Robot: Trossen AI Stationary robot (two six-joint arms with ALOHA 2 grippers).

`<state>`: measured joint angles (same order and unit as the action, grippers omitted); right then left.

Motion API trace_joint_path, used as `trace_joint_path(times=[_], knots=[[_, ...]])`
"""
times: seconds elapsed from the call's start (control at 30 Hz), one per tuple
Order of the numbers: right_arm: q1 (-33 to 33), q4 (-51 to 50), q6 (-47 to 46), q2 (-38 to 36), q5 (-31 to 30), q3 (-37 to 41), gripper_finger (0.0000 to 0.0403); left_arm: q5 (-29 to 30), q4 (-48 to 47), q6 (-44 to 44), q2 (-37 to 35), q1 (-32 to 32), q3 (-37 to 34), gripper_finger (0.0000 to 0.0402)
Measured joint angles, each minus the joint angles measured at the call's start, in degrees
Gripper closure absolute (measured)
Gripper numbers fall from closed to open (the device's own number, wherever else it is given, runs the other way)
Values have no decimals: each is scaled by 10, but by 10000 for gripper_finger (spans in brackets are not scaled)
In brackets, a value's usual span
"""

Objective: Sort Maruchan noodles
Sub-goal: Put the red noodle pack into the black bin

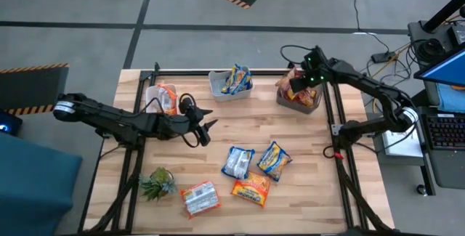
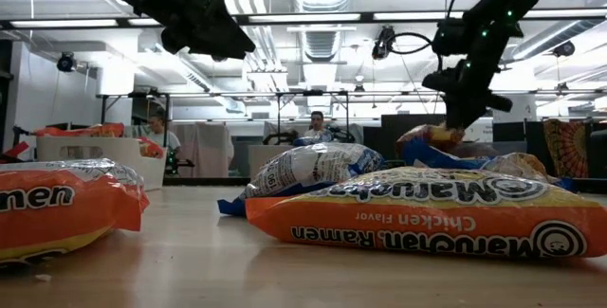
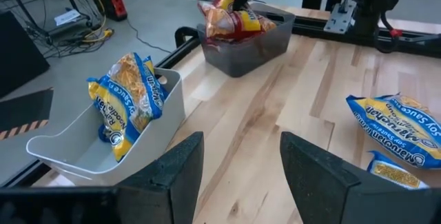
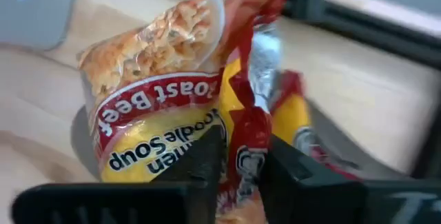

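The wooden table point(image 1: 305, 131) is pale planks with a dark metal frame. The left arm stretches low across its left half, its gripper point(image 1: 205, 125) over bare wood with both dark fingers partly open and nothing between them. The right arm bends in from the right edge and reaches down to the dark grey bin point(image 1: 299, 98) at the far right, where its gripper point(image 4: 238, 160) has the fingers pinched nearly closed on the crinkled edge of a red beef packet point(image 4: 165, 114) standing in that bin.

The middle bin point(image 1: 227, 86) is pale, smooth plastic and holds blue-and-yellow packets point(image 1: 237, 78) on end. A whitish bin point(image 1: 156, 99) on the far left holds an orange packet point(image 1: 168, 98).

Four flat, shiny packets lie loose on the near half of the table: a white-and-blue packet point(image 1: 237, 162), a blue-and-yellow packet point(image 1: 274, 160) just beside it, an orange chicken packet point(image 1: 251, 189) in front of them, and a white-and-red packet point(image 1: 200, 197) further left. A small leafy plant point(image 1: 158, 184) sits near the left edge.
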<state>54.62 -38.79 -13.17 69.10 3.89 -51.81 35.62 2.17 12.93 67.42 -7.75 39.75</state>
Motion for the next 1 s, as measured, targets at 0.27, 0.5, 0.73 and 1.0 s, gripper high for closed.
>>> trace_joint_path(times=[0.27, 0.5, 0.73, 1.0], knots=[[-1, -56, 7, -1, -26, -58, 265, 0, 0, 10, 0, 0, 0, 225], [-33, 43, -2, 4, -25, -44, 299, 0, 1, 13, 0, 0, 0, 225], [-86, 135, -8, 37, -26, 42, 380, 3, 12, 14, 0, 0, 0, 225], [-97, 214, -13, 71, -29, 92, 394, 5, 17, 15, 0, 0, 0, 226]])
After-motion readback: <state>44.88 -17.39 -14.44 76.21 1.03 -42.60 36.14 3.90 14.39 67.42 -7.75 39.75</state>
